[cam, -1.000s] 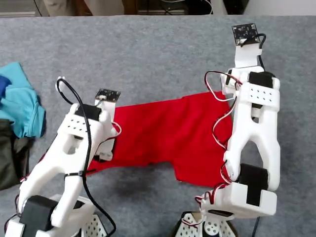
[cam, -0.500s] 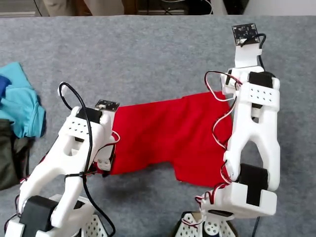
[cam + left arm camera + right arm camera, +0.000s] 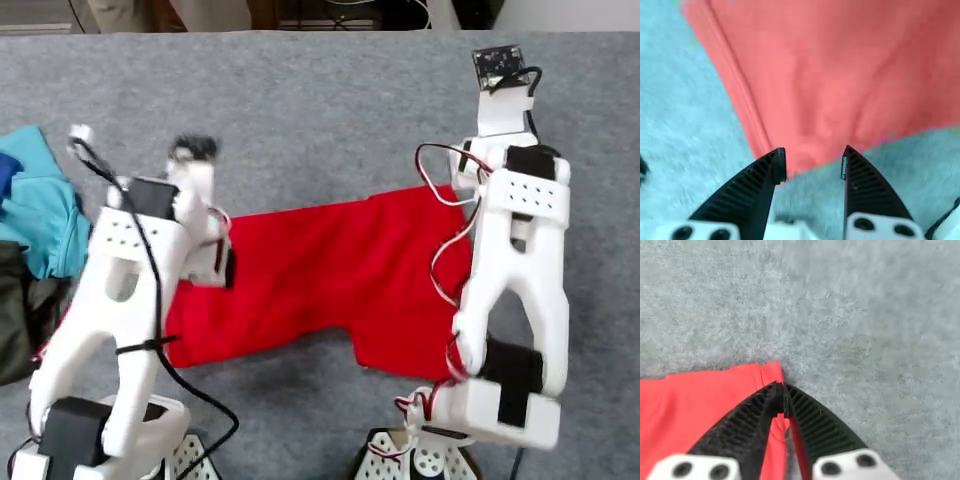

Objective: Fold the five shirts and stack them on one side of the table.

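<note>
Overhead view, wrist cameras close on shirt (image 3: 840,75)

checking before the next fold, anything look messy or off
The red shirt lies askew with a stepped near edge, one corner pinched in the right gripper. At one edge of the table, a teal shirt and dark clothes sit in a rumpled heap.

Grey table (image 3: 330,110), red shirt (image 3: 320,270) flat at its middle, teal shirt (image 3: 40,210) and dark garment (image 3: 20,320) bunched at one edge
</note>
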Available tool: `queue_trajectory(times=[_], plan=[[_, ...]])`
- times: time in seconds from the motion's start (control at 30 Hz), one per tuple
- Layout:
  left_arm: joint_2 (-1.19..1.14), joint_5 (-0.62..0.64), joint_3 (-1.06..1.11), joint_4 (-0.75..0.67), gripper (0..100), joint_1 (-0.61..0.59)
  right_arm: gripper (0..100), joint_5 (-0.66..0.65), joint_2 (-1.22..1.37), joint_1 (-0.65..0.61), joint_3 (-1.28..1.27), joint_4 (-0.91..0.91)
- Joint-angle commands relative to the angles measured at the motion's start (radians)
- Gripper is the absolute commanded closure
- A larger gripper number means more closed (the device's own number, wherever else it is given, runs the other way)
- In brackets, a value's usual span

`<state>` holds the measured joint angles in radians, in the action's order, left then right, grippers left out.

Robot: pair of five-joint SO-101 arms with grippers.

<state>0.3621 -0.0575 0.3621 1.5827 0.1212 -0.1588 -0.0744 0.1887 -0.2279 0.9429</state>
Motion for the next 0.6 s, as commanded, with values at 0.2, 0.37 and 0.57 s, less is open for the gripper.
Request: queue_trajectory(times=[0.2, 0.37, 0.57], plan=[[-0.14, 0.006, 0.095, -0.311, 82, -0.029, 99.3, 0.008, -0.111, -0.059, -0.099, -0.014], [-0.32, 0.002, 0.098, -0.453, 91, -0.051, 99.3, 0.009, 0.002, -0.064, -0.18, -0.201], [-0.529, 0.002, -0.054, -0.462, 97, -0.135, 99.3, 0.009, 0.259, -0.065, -0.12, -0.299]])
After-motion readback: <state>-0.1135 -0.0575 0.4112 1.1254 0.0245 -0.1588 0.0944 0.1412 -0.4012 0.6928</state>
